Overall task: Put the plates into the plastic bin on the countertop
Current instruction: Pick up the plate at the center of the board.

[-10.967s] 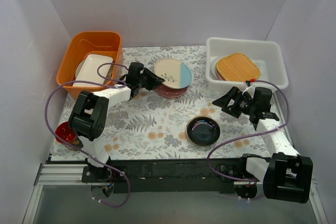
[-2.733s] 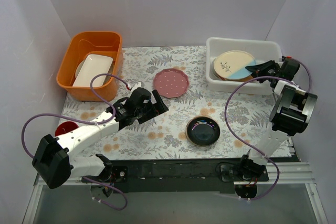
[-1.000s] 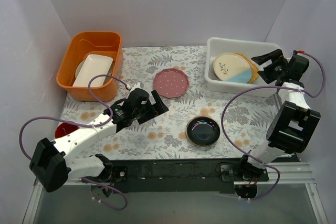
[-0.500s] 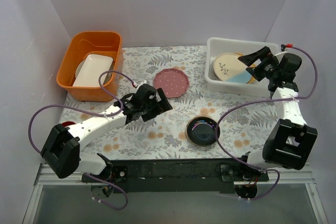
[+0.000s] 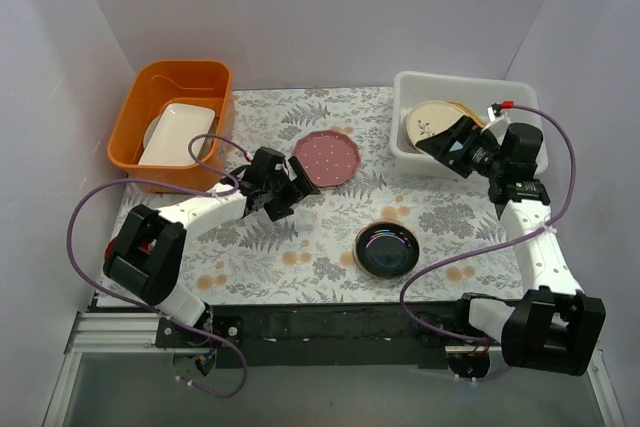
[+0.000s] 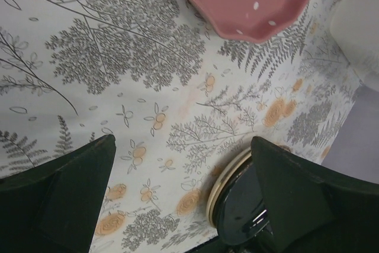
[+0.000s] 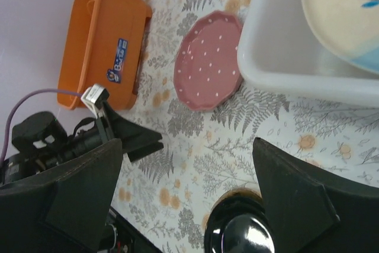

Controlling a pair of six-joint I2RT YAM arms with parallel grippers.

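Now two plates lie out on the bench (image 5: pixel 300 247): the pink plate (image 5: pixel 326 157) and the black plate (image 5: pixel 387 249). The left tool (image 5: pixel 290 189) hangs low over the bench. Its fingers are spread wide, with nothing between them. The pink plate lies just ahead of it, not touching, and the black plate sits off to one side of it.

The right tool (image 5: pixel 450 141) is over the near wall of the bin (image 5: pixel 400 122). Its fingers are spread wide too, and it holds nothing. Just past it, inside the bin, a cream and blue plate (image 5: pixel 436 121) lies on top of other plates.

So I think the step in hand is picking up the pink plate. Next, the left tool would need to go forward, slip one finger under the plate's rim, put the other on top, and squeeze. The plate lies flat, so getting under the rim looks like the hard part.
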